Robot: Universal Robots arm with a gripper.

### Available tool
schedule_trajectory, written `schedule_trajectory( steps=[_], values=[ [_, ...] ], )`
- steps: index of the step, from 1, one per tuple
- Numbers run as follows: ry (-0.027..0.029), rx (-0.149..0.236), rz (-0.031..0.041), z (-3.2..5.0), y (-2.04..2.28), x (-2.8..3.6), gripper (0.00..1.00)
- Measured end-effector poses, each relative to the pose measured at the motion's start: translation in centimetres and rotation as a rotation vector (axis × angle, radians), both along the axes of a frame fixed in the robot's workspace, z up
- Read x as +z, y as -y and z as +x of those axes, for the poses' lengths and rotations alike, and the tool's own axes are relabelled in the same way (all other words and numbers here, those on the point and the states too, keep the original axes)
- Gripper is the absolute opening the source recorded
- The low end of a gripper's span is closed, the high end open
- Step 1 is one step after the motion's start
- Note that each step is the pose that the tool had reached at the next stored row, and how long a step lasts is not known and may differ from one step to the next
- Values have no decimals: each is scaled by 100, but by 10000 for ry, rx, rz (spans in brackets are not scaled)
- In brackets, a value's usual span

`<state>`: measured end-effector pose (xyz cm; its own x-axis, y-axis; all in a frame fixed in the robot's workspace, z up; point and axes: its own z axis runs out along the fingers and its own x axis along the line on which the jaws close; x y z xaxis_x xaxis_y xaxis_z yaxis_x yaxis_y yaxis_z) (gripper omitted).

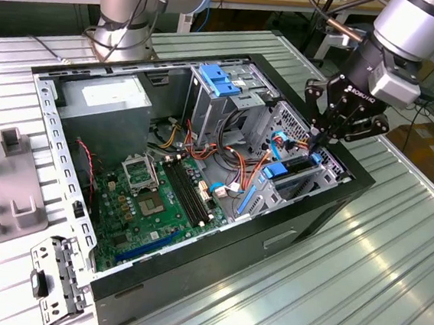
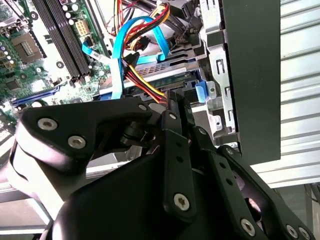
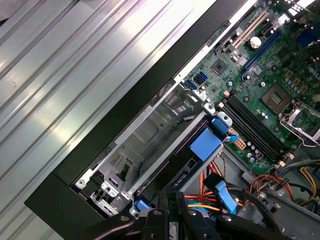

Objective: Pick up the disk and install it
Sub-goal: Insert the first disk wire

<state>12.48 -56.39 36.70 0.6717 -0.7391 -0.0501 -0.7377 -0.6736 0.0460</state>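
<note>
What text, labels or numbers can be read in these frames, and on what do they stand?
Power supply label: print too small to read.
Tool body: white lettering, too small to read.
Motherboard: markings too small to read.
No legible text elsewhere.

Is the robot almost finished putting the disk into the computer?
Nearly, it looks like. The disk already sits in the metal drive cage at the case's corner, its blue carrier showing. The claw is right above it, fingers close together. Whether the disk is fully seated can't be told.
</note>
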Motion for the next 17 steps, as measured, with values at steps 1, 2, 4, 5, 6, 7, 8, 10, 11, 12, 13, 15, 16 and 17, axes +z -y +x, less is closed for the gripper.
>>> schedule_trajectory(
  steps=[1, 2, 4, 5, 6, 7, 8, 10, 11, 12, 13, 15, 16, 17],
  values=[
    [0, -1, 1, -34, 1, -13, 17],
    [0, -3, 1, -92, 2, -32, 17],
    [0, -6, 0, -123, 3, -43, 17],
    [0, -15, 0, -123, 3, -43, 17],
    [0, -32, 1, -123, 3, -43, 17],
    [0, -52, 1, -123, 3, -43, 17],
    [0, -85, 1, -123, 2, -43, 17],
    [0, -167, -1, -123, 3, -42, 17],
    [0, -218, 0, -123, 3, -43, 17],
    [0, -306, 1, -123, 3, -44, 17],
    [0, -359, 0, -123, 3, -44, 17],
    [-1, -496, 0, -123, 3, -45, 17],
    [0, -553, 0, -123, 3, -46, 17],
    [0, -619, 0, -123, 3, -46, 17]
  ],
)
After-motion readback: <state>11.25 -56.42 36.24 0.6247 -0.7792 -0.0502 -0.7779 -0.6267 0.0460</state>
